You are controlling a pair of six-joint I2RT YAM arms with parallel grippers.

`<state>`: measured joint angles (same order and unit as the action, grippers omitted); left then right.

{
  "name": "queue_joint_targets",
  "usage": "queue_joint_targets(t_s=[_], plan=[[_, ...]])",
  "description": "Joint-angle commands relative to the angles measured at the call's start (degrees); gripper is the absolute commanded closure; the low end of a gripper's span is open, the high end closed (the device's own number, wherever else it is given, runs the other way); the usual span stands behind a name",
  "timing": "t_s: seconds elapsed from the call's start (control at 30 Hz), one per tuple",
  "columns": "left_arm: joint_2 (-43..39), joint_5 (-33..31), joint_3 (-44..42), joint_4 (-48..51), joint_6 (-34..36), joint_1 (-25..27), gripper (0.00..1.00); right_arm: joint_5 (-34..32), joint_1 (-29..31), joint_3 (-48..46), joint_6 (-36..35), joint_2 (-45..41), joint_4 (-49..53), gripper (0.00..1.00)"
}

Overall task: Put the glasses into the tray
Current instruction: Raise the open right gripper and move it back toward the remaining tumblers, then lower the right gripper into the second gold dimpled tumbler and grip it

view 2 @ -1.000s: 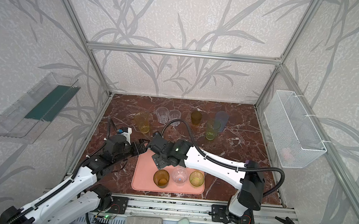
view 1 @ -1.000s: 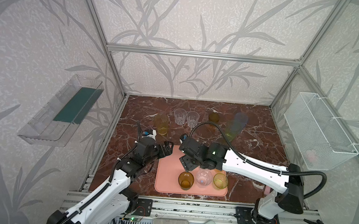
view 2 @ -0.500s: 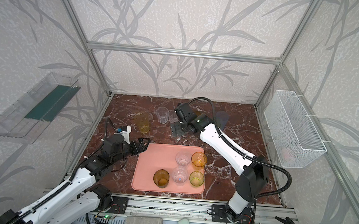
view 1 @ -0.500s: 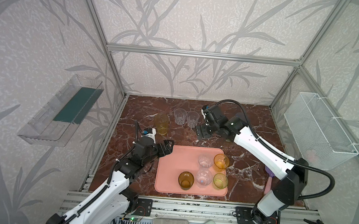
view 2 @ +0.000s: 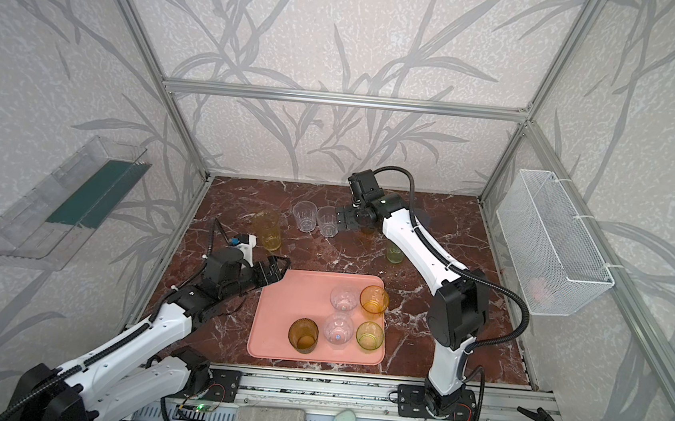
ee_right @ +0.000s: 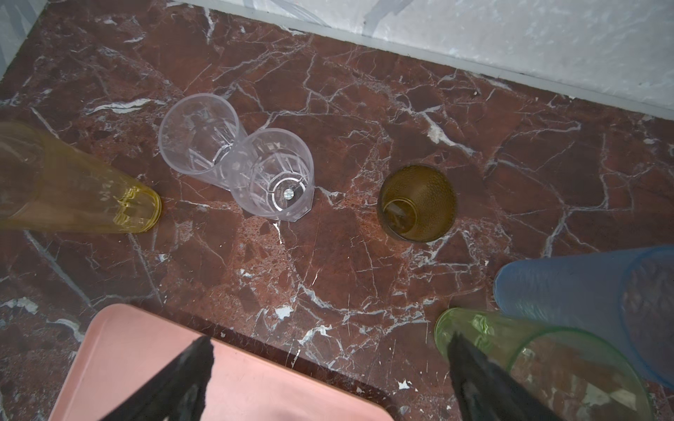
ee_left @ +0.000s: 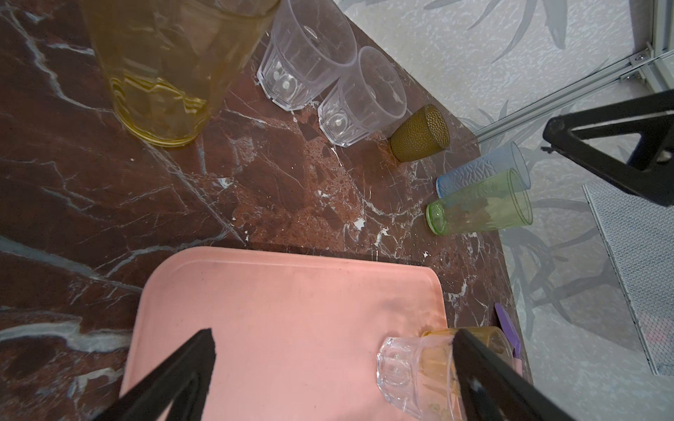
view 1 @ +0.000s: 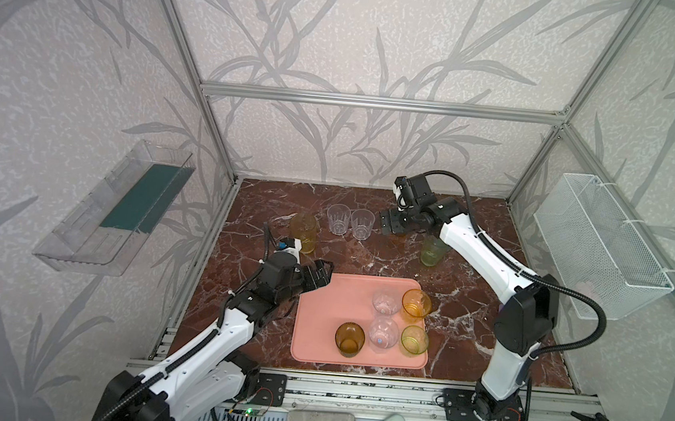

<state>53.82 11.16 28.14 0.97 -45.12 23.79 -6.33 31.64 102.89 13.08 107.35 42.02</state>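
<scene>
Five tumblers (view 1: pixel 383 340) already sit on the tray (view 1: pixel 317 322), bunched at its end nearer the right arm. Six more stand on the marble beyond its far edge. Both claws are spread wide and empty. The right gripper (view 1: pixel 385 225) hangs beyond the tray by the clear pair (ee_right: pixel 273 175) and the amber tumbler (ee_right: pixel 417 204), and the left gripper (view 1: pixel 319 274) is at the tray's far corner. They look light, stiff and slick; plastic or glass, honestly can't tell. I'd pinch across the wall mid-height, gently.
</scene>
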Motion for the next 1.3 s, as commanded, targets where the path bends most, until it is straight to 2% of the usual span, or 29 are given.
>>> queue_joint_targets(t_s=[0.0,0.3,0.43,0.63,0.8,1.27], plan=[[0.46,2.11,2.36,-2.68,-1.18,-0.38,0.01,0.56,-1.30,2.38,-0.78,1.90,-1.00,0.01],[-1.39,-0.80,1.79,-0.01,0.29,-0.32,0.01,1.90,-3.55,7.19,0.65,8.17,0.06,0.00],[-1.53,-1.53,1.91,0.91,1.50,-0.42,0.01,1.15,-3.69,9.83,0.77,11.11,1.94,0.08],[-1.67,-2.20,1.92,1.44,2.73,-0.41,0.01,1.23,-4.16,11.62,0.82,14.13,3.58,0.27],[-2.18,-2.30,1.98,3.17,3.39,-0.42,0.01,0.70,-4.47,12.48,1.03,16.25,4.18,0.37],[-3.55,-2.80,1.41,4.05,3.20,-0.55,0.01,0.80,-6.05,24.89,0.19,25.70,12.57,0.52]])
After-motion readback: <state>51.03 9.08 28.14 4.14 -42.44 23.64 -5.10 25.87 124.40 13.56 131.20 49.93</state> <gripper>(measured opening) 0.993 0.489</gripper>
